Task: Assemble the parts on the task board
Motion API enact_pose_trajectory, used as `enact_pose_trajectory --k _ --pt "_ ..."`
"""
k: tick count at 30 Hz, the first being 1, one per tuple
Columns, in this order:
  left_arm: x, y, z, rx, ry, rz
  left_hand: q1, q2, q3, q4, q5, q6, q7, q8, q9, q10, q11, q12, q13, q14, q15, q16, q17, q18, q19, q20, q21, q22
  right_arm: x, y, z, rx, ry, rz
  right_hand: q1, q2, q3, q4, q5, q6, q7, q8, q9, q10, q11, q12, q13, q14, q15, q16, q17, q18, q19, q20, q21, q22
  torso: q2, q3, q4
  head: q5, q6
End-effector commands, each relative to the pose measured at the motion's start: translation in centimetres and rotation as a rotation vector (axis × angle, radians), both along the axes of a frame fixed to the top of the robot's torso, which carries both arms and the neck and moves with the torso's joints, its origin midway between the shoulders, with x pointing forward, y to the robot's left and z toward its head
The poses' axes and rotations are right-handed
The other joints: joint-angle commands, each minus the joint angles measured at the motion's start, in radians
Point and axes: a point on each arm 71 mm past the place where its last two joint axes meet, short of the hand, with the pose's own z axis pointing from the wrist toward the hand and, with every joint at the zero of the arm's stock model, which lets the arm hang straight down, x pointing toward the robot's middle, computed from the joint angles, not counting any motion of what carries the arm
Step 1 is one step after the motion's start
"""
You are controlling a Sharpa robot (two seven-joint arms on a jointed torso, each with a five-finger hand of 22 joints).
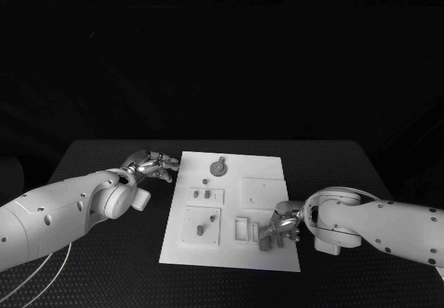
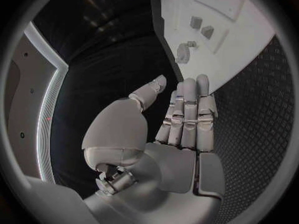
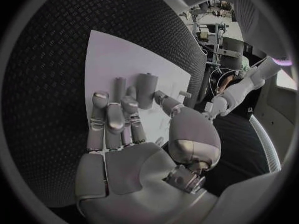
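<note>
The white task board (image 1: pixel 268 253) lies in the middle of the black table. Small grey parts are on it: a round piece (image 1: pixel 218 168) at the far end, small blocks (image 1: pixel 209 194) in a left panel, and pegs (image 1: pixel 199 228) nearer me. My left hand (image 1: pixel 153 163) hovers over the table just off the board's far left edge, fingers straight and holding nothing (image 2: pixel 187 119). My right hand (image 1: pixel 280 226) hovers over the board's near right part. Its fingers (image 3: pixel 112 119) are curled, and a grey cylinder lies on its side between forefinger and thumb. Whether they grip it is unclear.
A raised square plate (image 1: pixel 264 191) sits on the board's right half, and narrow slots (image 1: pixel 241 229) lie just left of my right hand. Black table surface surrounds the board on both sides. The left wrist view shows the round piece (image 2: pixel 184 51) and blocks (image 2: pixel 207 31) ahead of my fingers.
</note>
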Motion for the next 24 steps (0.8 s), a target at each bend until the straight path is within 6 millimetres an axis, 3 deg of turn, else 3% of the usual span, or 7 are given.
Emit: enact_pose_trajectory --k 1,5,10,13,20,24 --pt "0.0 -0.3 0.1 -0.013 -0.004 -0.013 -0.013 0.000 -0.003 0.002 0.004 -0.001 0.006 0.006 -0.001 -0.008 0.001 0.001 -0.001 0.007 0.002 -0.007 0.002 0.012 0.004 0.000 -0.004 0.001 0.0 0.3 -0.2 -0.023 -0.020 0.019 0.005 -0.005 0.001 -0.002 -0.003 0.004 0.010 -0.006 -0.003 -0.001 -0.002 0.007 -0.002 -0.007 0.000 0.005 -0.001 0.005 -0.004 -0.006 0.005 0.017 0.000 0.0003 -0.0006 0.000 0.000" --pt "-0.1 -0.3 0.1 -0.013 -0.004 -0.013 -0.014 0.000 -0.003 0.002 0.004 -0.002 0.006 0.006 -0.001 -0.008 0.001 0.001 -0.001 0.007 0.002 -0.007 0.002 0.012 0.004 0.000 -0.004 0.001 0.1 0.3 -0.2 -0.025 -0.030 0.019 0.014 0.013 -0.003 -0.022 -0.005 0.008 0.011 -0.009 -0.003 -0.003 -0.002 0.013 -0.008 -0.006 0.001 0.011 -0.004 0.005 -0.006 -0.005 0.009 0.018 0.000 0.0002 0.0001 0.000 0.000" --pt "0.0 -0.2 0.1 -0.012 -0.004 -0.011 -0.014 0.000 -0.003 0.002 0.004 -0.002 0.006 0.006 -0.001 -0.009 0.001 0.001 -0.001 0.007 0.002 -0.007 0.002 0.012 0.004 0.000 -0.005 0.001 0.1 0.3 -0.1 -0.018 -0.050 0.013 0.033 0.084 -0.011 -0.100 -0.003 0.018 0.010 -0.014 -0.002 -0.005 -0.003 0.027 -0.021 -0.005 0.001 0.022 -0.011 0.005 -0.009 -0.002 0.014 0.018 0.000 -0.0001 -0.0007 0.000 0.000" --pt "0.0 -0.2 0.1 -0.012 -0.004 -0.011 -0.014 0.000 -0.003 0.002 0.004 -0.002 0.006 0.006 -0.002 -0.009 0.001 0.001 -0.001 0.007 0.003 -0.007 0.002 0.012 0.004 0.000 -0.005 0.001 0.1 0.3 0.0 -0.007 -0.059 0.008 0.033 0.110 -0.005 -0.128 -0.002 0.026 0.008 -0.016 -0.001 -0.004 -0.004 0.032 -0.027 -0.001 0.000 0.027 -0.013 0.005 -0.008 -0.001 0.016 0.017 0.000 0.0003 -0.0009 -0.001 0.002" --pt "0.0 -0.2 0.1 -0.012 -0.004 -0.010 -0.015 0.001 -0.003 0.002 0.005 -0.002 0.006 0.006 -0.002 -0.009 0.001 0.001 -0.001 0.007 0.003 -0.007 0.002 0.012 0.004 0.000 -0.005 0.002 -0.5 0.2 0.5 0.041 -0.052 -0.026 0.020 0.130 0.001 -0.153 -0.002 0.040 0.004 -0.016 -0.001 0.001 -0.007 0.040 -0.036 0.008 -0.002 0.034 -0.013 0.005 -0.003 0.000 0.018 0.016 -0.001 -0.0003 -0.0010 -0.003 0.002" --pt "0.0 -0.2 0.1 -0.012 -0.004 -0.011 -0.015 0.001 -0.003 0.002 0.005 -0.002 0.006 0.006 -0.002 -0.009 0.001 0.001 -0.001 0.007 0.003 -0.007 0.002 0.012 0.004 0.000 -0.005 0.002 -0.3 0.4 1.8 0.070 -0.063 -0.035 0.017 0.132 0.002 -0.159 -0.002 0.042 0.004 -0.017 -0.001 0.002 -0.008 0.041 -0.039 0.009 -0.003 0.035 -0.015 0.005 -0.003 0.000 0.018 0.016 0.000 -0.0005 -0.0004 -0.004 0.003"
